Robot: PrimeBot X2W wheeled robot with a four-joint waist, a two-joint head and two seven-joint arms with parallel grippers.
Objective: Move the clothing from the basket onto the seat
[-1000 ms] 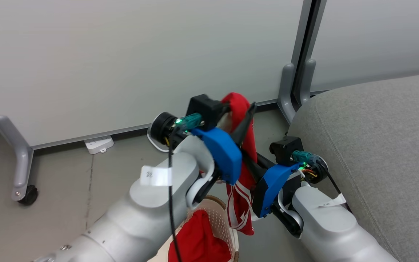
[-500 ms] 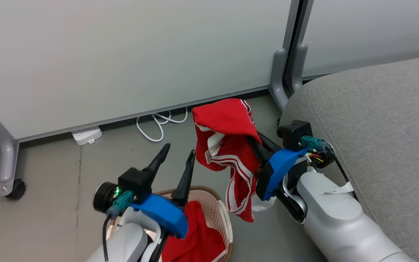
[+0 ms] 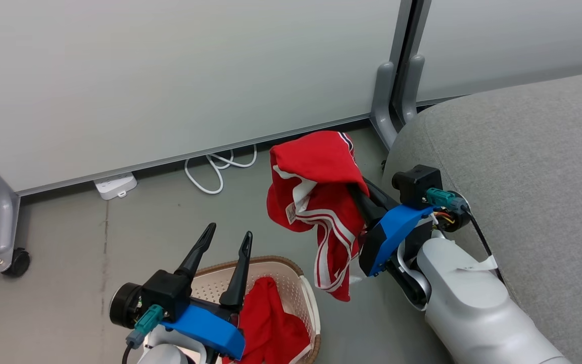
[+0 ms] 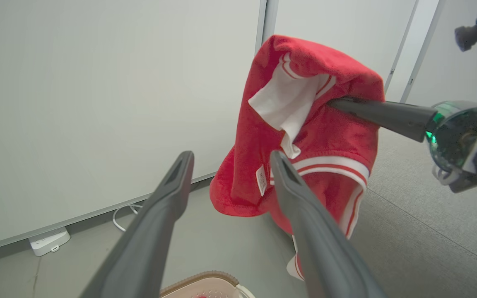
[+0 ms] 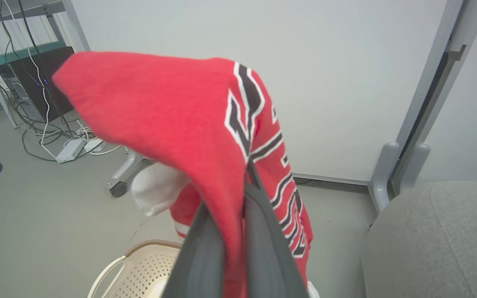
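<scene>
A red garment with white stripes [image 3: 321, 197] hangs in the air from my right gripper [image 3: 359, 194], which is shut on it just left of the grey seat [image 3: 523, 167]. The right wrist view shows the same garment [image 5: 205, 136] pinched between the fingers [image 5: 263, 248], its lettering facing out. My left gripper [image 3: 228, 242] stands open and empty above the cream basket [image 3: 303, 288], left of the hanging garment [image 4: 304, 136]. More red clothing [image 3: 271, 323] lies in the basket. Part of the basket rim [image 5: 139, 265] shows below the right gripper.
A pale partition wall [image 3: 170, 76] with grey metal feet [image 3: 384, 101] stands behind. A white cable [image 3: 215, 169] and a power strip [image 3: 115, 185] lie on the floor. A castor wheel [image 3: 15, 263] sits at the far left. Cables and a rack [image 5: 27, 82] stand further off.
My left gripper let go of the red garment, opened wide and dropped down to the basket. The garment now hangs from the right gripper alone. The camera has shifted.
</scene>
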